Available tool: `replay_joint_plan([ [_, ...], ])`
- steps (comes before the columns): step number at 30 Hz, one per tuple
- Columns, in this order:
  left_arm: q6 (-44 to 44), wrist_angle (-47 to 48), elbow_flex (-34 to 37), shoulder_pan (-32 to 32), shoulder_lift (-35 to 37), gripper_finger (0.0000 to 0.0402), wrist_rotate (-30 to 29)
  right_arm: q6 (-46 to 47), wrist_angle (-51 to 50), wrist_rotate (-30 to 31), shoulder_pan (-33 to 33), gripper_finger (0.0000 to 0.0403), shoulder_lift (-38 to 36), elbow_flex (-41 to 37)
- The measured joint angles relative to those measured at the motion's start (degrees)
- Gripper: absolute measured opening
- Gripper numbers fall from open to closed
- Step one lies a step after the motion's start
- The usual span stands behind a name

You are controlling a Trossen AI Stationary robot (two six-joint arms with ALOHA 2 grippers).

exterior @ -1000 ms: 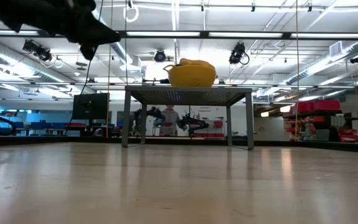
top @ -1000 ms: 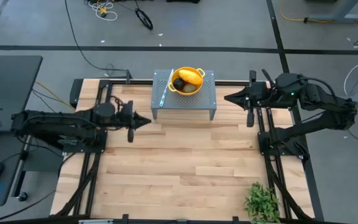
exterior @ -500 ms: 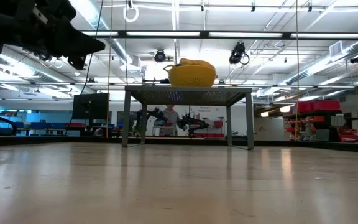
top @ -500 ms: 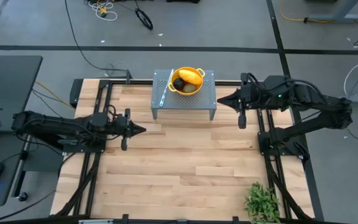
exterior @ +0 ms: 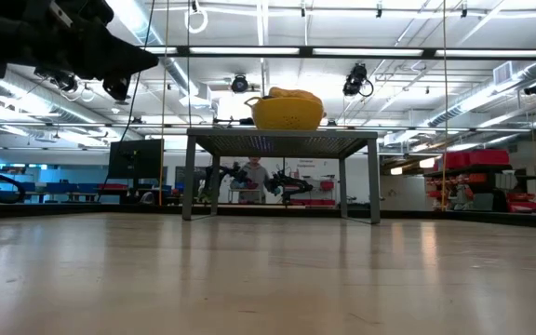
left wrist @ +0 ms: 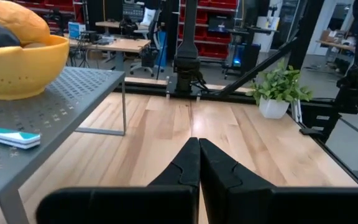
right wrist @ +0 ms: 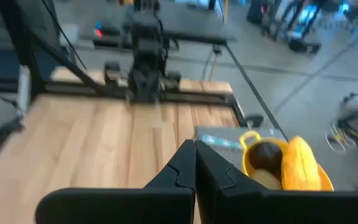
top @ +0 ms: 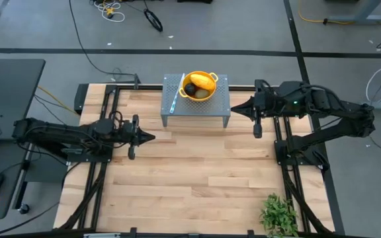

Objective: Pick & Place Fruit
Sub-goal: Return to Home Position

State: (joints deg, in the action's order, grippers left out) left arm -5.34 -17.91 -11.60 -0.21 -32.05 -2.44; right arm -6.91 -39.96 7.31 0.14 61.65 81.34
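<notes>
Fruit lies heaped in the yellow bowl (exterior: 288,113) on top of the grey shelf (top: 218,106), toward the shelf's back edge. The yellow-orange mango (top: 204,81) is uppermost, a dark plum (top: 190,89) sits against it, and an olive-green piece shows plainly beside them; any smaller pieces are hidden under the pile. A knife (top: 174,99) lies flat on the shelf just left of the bowl. Both arms are clear of the shelf and carry nothing. The left gripper (top: 151,137) hangs off the shelf's front left corner, its fingers pressed together with nothing between them. The right gripper (top: 234,108) sits near the shelf's right end and is likewise clenched and empty. These pieces look light and smooth-skinned, so they would probably slip or roll under a loose pinch and mark under a hard one. The mango looks best taken across its narrow middle, the plum across its widest girth. Either grasp should come from above, since the bowl's wall blocks a sideways reach. The lower pieces could not be gripped cleanly until the top ones were lifted. A plant (top: 280,213) stands well away from the shelf, at the table's (top: 190,178) front right corner.
</notes>
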Motion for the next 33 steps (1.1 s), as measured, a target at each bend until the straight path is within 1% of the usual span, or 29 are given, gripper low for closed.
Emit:
replay_joint_plan([
  [7, -2.2, 0.3, 0.0, 0.0, 0.0, 0.0003, 0.1, 0.0, -0.1, -0.7, 0.0, 0.0001, -2.6, 0.1],
  [14, -1.8, 0.3, 0.0, 0.0, 0.0, 0.0003, 0.1, 0.0, -1.6, -6.0, 0.0, 0.0001, -5.8, 0.1],
  [17, -1.9, 0.3, 0.0, 0.0, 0.0, 0.0003, 0.1, 0.0, -1.7, -7.4, 0.0, 0.0001, -7.6, 0.1],
  [33, -2.0, 0.3, 0.0, 0.0, 0.0, 0.0003, 0.1, 0.0, -1.8, -6.9, 0.0, 0.0001, -19.7, 0.1],
])
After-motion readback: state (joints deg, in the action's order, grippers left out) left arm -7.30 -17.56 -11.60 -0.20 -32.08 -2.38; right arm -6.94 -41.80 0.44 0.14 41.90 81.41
